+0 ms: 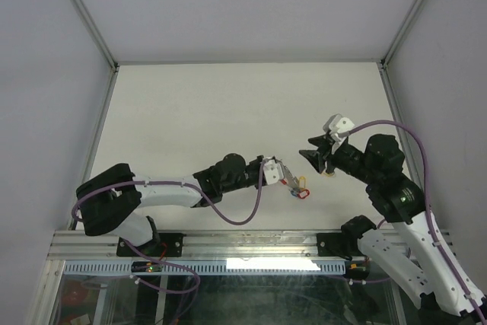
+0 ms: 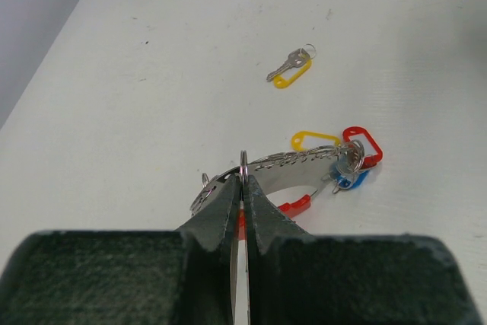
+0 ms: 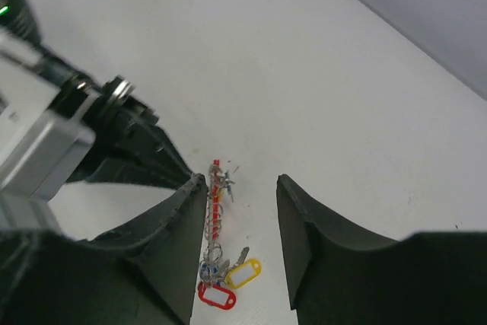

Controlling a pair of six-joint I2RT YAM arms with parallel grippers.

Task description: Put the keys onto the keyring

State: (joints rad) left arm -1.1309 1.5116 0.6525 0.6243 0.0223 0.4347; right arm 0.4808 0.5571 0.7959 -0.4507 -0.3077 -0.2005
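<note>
One loose yellow-tagged key [image 2: 291,71] plain only in left wrist view; left fingers [image 2: 221,222] clenched on keyring [image 2: 285,176], right fingers [image 3: 312,241] apart, empty.

One keyring [image 2: 295,205], two yellow-tagged keys [image 2: 293,74], one red-tagged key [image 2: 364,144], one blue-tagged key [image 2: 351,181]

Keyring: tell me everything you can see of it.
The keyring is a silvery twisted chain or wire, with a short red piece, plastic-looking, beside it. The shut left gripper pinches one end, the rest pointing away over the table. At its far end hang keys with yellow, red and blue tags.
</note>
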